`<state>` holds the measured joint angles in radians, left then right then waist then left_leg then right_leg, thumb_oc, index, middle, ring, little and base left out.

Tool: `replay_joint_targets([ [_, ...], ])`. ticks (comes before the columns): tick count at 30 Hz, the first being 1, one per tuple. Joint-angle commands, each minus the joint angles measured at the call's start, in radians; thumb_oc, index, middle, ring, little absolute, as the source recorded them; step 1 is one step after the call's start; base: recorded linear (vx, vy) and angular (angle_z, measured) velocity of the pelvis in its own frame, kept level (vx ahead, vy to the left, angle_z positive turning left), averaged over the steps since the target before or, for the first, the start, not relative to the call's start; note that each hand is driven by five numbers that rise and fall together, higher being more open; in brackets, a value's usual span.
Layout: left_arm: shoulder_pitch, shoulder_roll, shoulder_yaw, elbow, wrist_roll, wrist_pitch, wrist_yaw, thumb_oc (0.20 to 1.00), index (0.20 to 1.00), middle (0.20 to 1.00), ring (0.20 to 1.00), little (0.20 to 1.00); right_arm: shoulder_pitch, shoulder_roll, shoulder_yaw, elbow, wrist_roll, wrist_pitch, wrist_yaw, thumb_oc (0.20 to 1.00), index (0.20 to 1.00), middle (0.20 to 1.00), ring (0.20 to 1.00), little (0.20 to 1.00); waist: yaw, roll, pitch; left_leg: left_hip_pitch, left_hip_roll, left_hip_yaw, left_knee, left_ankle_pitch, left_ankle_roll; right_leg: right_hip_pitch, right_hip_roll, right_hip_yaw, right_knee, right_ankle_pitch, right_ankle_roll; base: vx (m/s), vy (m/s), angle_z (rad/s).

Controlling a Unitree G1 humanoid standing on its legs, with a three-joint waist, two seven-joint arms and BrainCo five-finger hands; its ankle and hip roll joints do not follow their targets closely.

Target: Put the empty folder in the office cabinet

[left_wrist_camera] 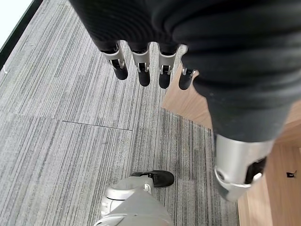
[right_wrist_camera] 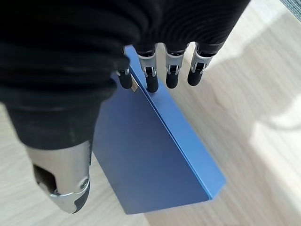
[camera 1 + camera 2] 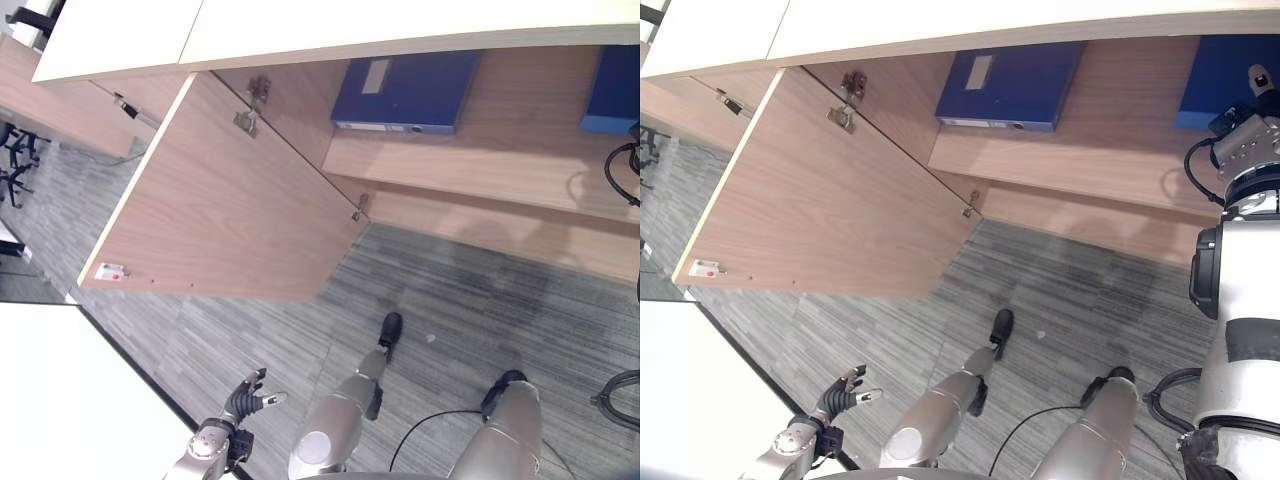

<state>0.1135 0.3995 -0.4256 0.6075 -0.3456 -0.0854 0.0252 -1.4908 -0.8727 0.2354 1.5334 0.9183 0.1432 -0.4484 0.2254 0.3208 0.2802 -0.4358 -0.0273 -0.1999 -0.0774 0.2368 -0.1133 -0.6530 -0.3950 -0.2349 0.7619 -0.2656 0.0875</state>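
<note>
Folder point(image 2: 155, 155) on cabinet shelf point(image 2: 263, 94); wrist view: right hand point(image 2: 160, 70) above, fingers straight, empty.

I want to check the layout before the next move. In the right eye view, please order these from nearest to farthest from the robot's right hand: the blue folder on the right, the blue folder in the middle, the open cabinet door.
1. The blue folder on the right, directly beside the right hand.
2. The blue folder in the middle, lying on the same shelf, further left.
3. The open cabinet door, swung out at the far left.

Office floor and furniture
Grey striped carpet point(image 3: 450, 300); white desk surface point(image 3: 60, 400); black chair base point(image 3: 15, 160) at far left.
</note>
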Motion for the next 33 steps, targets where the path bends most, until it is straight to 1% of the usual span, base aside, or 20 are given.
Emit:
replay_joint_targets([
  [1,-0.071,0.040,0.000,0.036,-0.020,-0.009,0.000,1.000,1.000,1.000,1.000,1.000,-0.076,-0.124,0.055,-0.159,-0.045,-0.112,0.086,1.000,1.000,1.000,1.000,1.000,0.030,-0.013,0.000,0.224,0.029,0.013,-0.009,-0.258,-0.017,0.088,0.007,0.035,-0.106,0.003,0.125,-0.13,0.048,0.00],
  [2,-0.075,0.034,0.006,0.043,-0.022,-0.007,0.000,1.000,1.000,1.000,1.000,1.000,-0.029,-0.106,0.020,-0.160,-0.026,-0.118,0.093,1.000,1.000,1.000,1.000,1.000,0.028,-0.009,0.010,0.218,0.030,0.016,-0.004,-0.239,-0.015,0.093,0.010,0.024,-0.123,0.039,0.117,-0.13,0.054,0.00],
  [4,-0.074,0.039,0.009,0.043,-0.023,-0.007,-0.001,1.000,1.000,1.000,1.000,1.000,0.023,-0.092,-0.020,-0.177,-0.019,-0.124,0.092,1.000,1.000,1.000,1.000,1.000,0.027,-0.012,0.010,0.224,0.035,0.016,-0.004,-0.237,-0.014,0.108,0.016,0.021,-0.140,0.050,0.118,-0.08,0.043,-0.03],
  [7,-0.078,0.021,0.031,0.067,-0.029,-0.006,0.005,1.000,1.000,1.000,1.000,1.000,0.178,0.006,-0.108,-0.218,0.021,-0.151,0.100,1.000,1.000,1.000,1.000,1.000,0.010,-0.029,0.013,0.238,0.046,0.024,-0.002,-0.241,-0.015,0.153,0.033,0.015,-0.193,0.067,0.115,-0.02,0.022,0.07],
  [11,-0.072,-0.008,0.096,0.144,-0.042,0.004,0.022,1.000,1.000,1.000,1.000,1.000,0.460,0.205,-0.228,-0.391,0.071,-0.218,0.110,1.000,1.000,1.000,1.000,1.000,-0.029,-0.068,0.014,0.265,0.069,0.041,-0.003,-0.241,-0.020,0.218,0.070,0.012,-0.277,0.097,0.110,0.00,0.010,-0.15],
  [13,-0.061,-0.030,0.136,0.186,-0.047,0.011,0.032,1.000,1.000,1.000,1.000,1.000,0.585,0.292,-0.252,-0.487,0.059,-0.242,0.124,1.000,1.000,1.000,1.000,1.000,-0.051,-0.081,0.011,0.272,0.079,0.054,-0.007,-0.232,-0.024,0.242,0.086,0.009,-0.323,0.127,0.107,0.01,-0.002,-0.39],
  [15,-0.027,-0.069,0.205,0.288,-0.014,0.030,0.033,1.000,1.000,1.000,1.000,1.000,0.942,0.487,-0.307,-0.728,0.073,-0.286,0.179,1.000,1.000,1.000,1.000,1.000,-0.098,-0.113,-0.010,0.307,0.101,0.073,-0.010,-0.228,-0.037,0.321,0.113,-0.006,-0.414,0.161,0.107,0.06,-0.038,-0.18],
  [16,-0.021,-0.066,0.204,0.289,-0.013,0.029,0.032,1.000,1.000,1.000,1.000,1.000,0.956,0.493,-0.308,-0.741,0.070,-0.285,0.174,1.000,1.000,1.000,1.000,1.000,-0.100,-0.113,-0.014,0.311,0.103,0.071,-0.010,-0.229,-0.037,0.329,0.115,-0.010,-0.419,0.163,0.107,0.08,-0.040,-0.14],
  [17,-0.016,-0.081,0.240,0.342,0.019,0.032,0.030,1.000,1.000,1.000,1.000,1.000,1.088,0.542,-0.294,-0.821,0.037,-0.291,0.213,1.000,1.000,1.000,1.000,1.000,-0.122,-0.132,-0.025,0.332,0.111,0.079,-0.010,-0.227,-0.046,0.365,0.121,-0.015,-0.451,0.174,0.109,0.05,-0.040,-0.38],
  [18,-0.011,-0.085,0.257,0.364,0.034,0.028,0.033,1.000,1.000,1.000,1.000,1.000,1.155,0.563,-0.290,-0.861,0.014,-0.284,0.229,1.000,1.000,1.000,1.000,1.000,-0.133,-0.140,-0.032,0.345,0.117,0.082,-0.010,-0.227,-0.048,0.386,0.123,-0.018,-0.467,0.180,0.110,0.06,-0.050,-0.39],
  [20,-0.001,-0.091,0.300,0.400,0.068,0.015,0.031,1.000,1.000,1.000,1.000,1.000,1.298,0.573,-0.270,-0.950,-0.052,-0.268,0.305,1.000,1.000,1.000,1.000,1.000,-0.160,-0.165,-0.051,0.376,0.130,0.097,-0.010,-0.223,-0.056,0.435,0.131,-0.030,-0.510,0.196,0.111,0.04,-0.036,-0.20],
  [22,0.001,-0.094,0.347,0.428,0.079,0.004,0.025,1.000,1.000,1.000,1.000,1.000,1.392,0.552,-0.242,-0.951,-0.163,-0.252,0.371,1.000,1.000,1.000,1.000,1.000,-0.171,-0.186,-0.077,0.405,0.138,0.110,-0.010,-0.222,-0.063,0.485,0.135,-0.041,-0.547,0.208,0.112,0.04,-0.016,-0.07],
  [23,0.000,-0.095,0.361,0.439,0.080,0.002,0.025,1.000,1.000,1.000,1.000,1.000,1.407,0.544,-0.239,-0.943,-0.196,-0.248,0.376,1.000,1.000,1.000,1.000,1.000,-0.173,-0.191,-0.083,0.415,0.140,0.110,-0.010,-0.222,-0.063,0.499,0.136,-0.046,-0.553,0.212,0.112,0.05,-0.002,-0.13],
  [24,-0.016,-0.098,0.384,0.467,0.078,-0.002,0.030,1.000,1.000,1.000,1.000,1.000,1.429,0.521,-0.204,-0.929,-0.311,-0.230,0.392,1.000,1.000,1.000,1.000,1.000,-0.168,-0.207,-0.104,0.430,0.143,0.112,-0.010,-0.222,-0.066,0.530,0.137,-0.060,-0.575,0.217,0.114,0.00,0.002,-0.09],
  [27,-0.035,-0.107,0.409,0.488,0.091,-0.011,0.033,1.000,1.000,1.000,1.000,1.000,1.467,0.492,-0.145,-0.886,-0.508,-0.214,0.425,1.000,1.000,1.000,1.000,1.000,-0.150,-0.229,-0.134,0.458,0.140,0.102,-0.010,-0.226,-0.064,0.590,0.134,-0.099,-0.608,0.227,0.118,-0.01,0.033,0.10],
  [28,-0.036,-0.108,0.421,0.486,0.100,-0.016,0.034,1.000,1.000,1.000,1.000,1.000,1.476,0.479,-0.120,-0.888,-0.585,-0.212,0.439,1.000,1.000,1.000,1.000,1.000,-0.133,-0.233,-0.147,0.475,0.135,0.100,-0.010,-0.237,-0.053,0.591,0.116,-0.120,-0.569,0.223,0.128,-0.03,0.112,0.30],
  [30,-0.023,-0.110,0.428,0.463,0.109,-0.019,0.033,1.000,1.000,1.000,1.000,1.000,1.502,0.477,-0.107,-0.894,-0.635,-0.209,0.452,1.000,1.000,1.000,1.000,1.000,-0.121,-0.237,-0.147,0.505,0.119,0.091,-0.010,-0.253,-0.026,0.580,0.076,-0.142,-0.436,0.213,0.148,-0.02,0.127,0.35],
  [31,-0.018,-0.110,0.428,0.446,0.110,-0.019,0.030,1.000,1.000,1.000,1.000,1.000,1.512,0.482,-0.106,-0.895,-0.640,-0.211,0.456,1.000,1.000,1.000,1.000,1.000,-0.117,-0.243,-0.143,0.520,0.108,0.078,-0.010,-0.257,-0.014,0.570,0.058,-0.137,-0.363,0.233,0.162,-0.04,-0.045,0.43],
  [32,-0.026,-0.094,0.409,0.407,0.109,-0.018,0.035,1.000,1.000,1.000,1.000,1.000,1.522,0.500,-0.109,-0.891,-0.659,-0.211,0.442,1.000,1.000,1.000,1.000,1.000,-0.114,-0.257,-0.131,0.524,0.106,0.022,-0.010,-0.255,-0.009,0.548,0.089,-0.042,-0.296,0.252,0.174,-0.03,-0.093,1.00],
  [33,-0.026,-0.094,0.409,0.407,0.109,-0.018,0.035,1.000,1.000,1.000,1.000,1.000,1.522,0.500,-0.109,-0.891,-0.659,-0.211,0.442,1.000,1.000,1.000,1.000,1.000,-0.114,-0.257,-0.131,0.524,0.106,0.022,-0.010,-0.255,-0.009,0.548,0.089,-0.042,-0.296,0.252,0.174,0.00,-0.190,1.97],
])
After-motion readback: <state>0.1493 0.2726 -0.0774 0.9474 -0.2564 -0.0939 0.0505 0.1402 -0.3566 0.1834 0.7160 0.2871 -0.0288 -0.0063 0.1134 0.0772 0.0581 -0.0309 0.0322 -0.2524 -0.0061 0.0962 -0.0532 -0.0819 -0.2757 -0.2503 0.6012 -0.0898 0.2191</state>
